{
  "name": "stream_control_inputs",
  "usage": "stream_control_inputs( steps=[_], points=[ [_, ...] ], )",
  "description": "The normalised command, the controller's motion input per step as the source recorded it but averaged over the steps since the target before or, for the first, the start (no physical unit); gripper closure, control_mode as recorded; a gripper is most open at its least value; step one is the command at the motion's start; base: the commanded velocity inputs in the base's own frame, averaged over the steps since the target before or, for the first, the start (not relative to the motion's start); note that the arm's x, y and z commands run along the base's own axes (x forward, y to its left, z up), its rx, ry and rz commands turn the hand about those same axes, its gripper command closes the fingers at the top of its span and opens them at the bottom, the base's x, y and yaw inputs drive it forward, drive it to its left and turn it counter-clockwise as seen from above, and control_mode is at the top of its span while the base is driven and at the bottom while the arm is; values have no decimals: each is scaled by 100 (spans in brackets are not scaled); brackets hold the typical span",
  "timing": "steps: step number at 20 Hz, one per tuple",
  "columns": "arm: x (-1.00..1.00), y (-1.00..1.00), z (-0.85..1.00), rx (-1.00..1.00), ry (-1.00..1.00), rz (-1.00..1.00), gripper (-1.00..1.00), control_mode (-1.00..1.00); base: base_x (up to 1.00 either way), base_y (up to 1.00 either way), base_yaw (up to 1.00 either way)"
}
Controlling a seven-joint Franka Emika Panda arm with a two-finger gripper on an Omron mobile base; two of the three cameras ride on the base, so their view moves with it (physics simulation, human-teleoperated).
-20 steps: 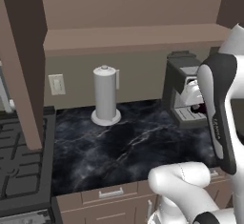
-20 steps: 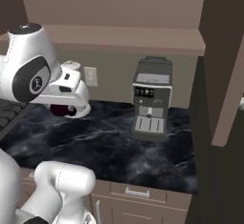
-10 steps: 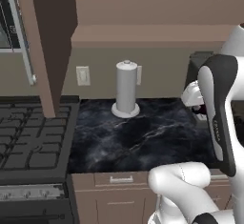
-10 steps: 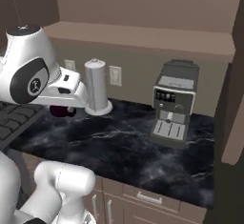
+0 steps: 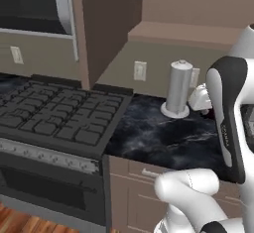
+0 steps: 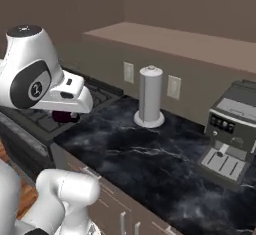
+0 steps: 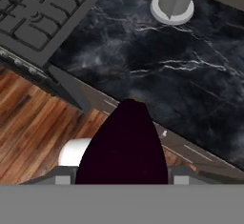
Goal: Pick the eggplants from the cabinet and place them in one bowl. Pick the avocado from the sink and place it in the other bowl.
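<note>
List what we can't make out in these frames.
- Gripper fingers: hand view, partly hidden behind the eggplant.
- Eggplant: right base view, mostly covered by the hand above it.
- Coffee machine: right base view, cut off by the right edge.
- Stove: left base view, cut off by the left edge.
- Paper towel holder: hand view, top cut off.

Soft, even rendered light, dim overall; no harsh shadows.
Faint pale sheen is seen on the dark marbled worktop (image 6: 165,164), and the eggplant (image 7: 125,147) is rendered almost black. Slight softness is noted throughout, and the cabinet (image 5: 106,24) faces are left in muted shade.
</note>
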Motion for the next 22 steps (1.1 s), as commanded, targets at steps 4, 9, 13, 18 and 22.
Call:
stream_control_inputs(
  steps=[4,9,13,18,22],
  points=[
    [0,0,0,0,0,0,100,100,0,10,67],
    [0,0,0,0,0,0,100,100,0,11,66],
    [0,0,0,0,0,0,100,100,0,18,65],
    [0,0,0,0,0,0,100,100,0,46,66],
    [0,0,0,0,0,0,100,100,-6,56,65]
  ],
)
